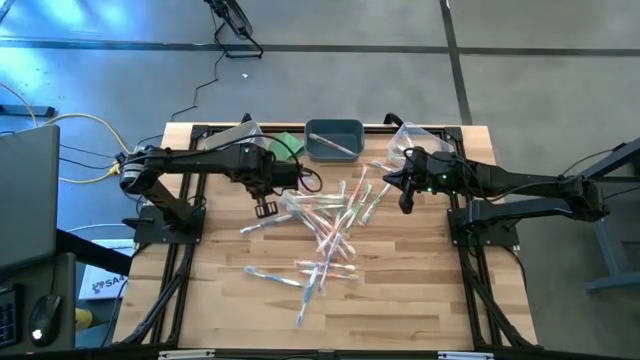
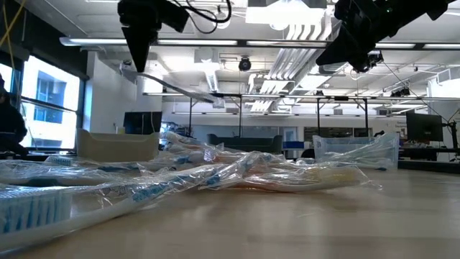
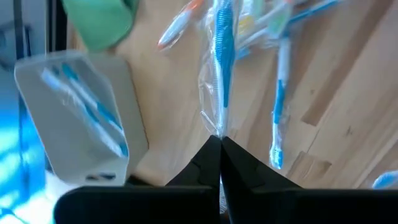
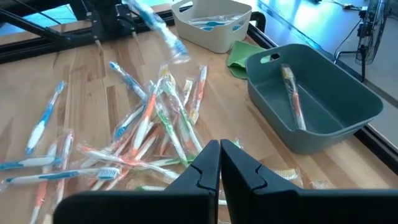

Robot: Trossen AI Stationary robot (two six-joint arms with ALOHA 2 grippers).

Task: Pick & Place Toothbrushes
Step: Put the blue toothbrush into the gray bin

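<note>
Two grippers worked over the pale wooden table (image 1: 400,300). The left gripper (image 3: 219,140) was pinched shut on one blue-handled toothbrush in a clear plastic wrapper (image 3: 221,56), which hung from its fingertips above the table. Just beside that gripper stood a white plastic bin (image 3: 81,112) holding two or three blue toothbrushes, and next to the bin lay a folded green cloth (image 3: 99,22). The right gripper (image 4: 220,146) was closed with nothing between its fingers, raised above the near edge of the loose heap of wrapped toothbrushes (image 4: 149,124).

That heap sprawled between the two grippers: well over a dozen thin, see-through sticks with blue, green or pink-orange parts, crossing one another so an exact count could not be made. Several more lay apart, farther from both grippers toward the table's front.

Beside the right gripper sat a grey-blue plastic bin (image 4: 348,99) with one orange toothbrush (image 4: 292,93) inside. A clear plastic container (image 1: 405,138) near the right arm was hard to make out. In the low view the wrappers blurred together.
</note>
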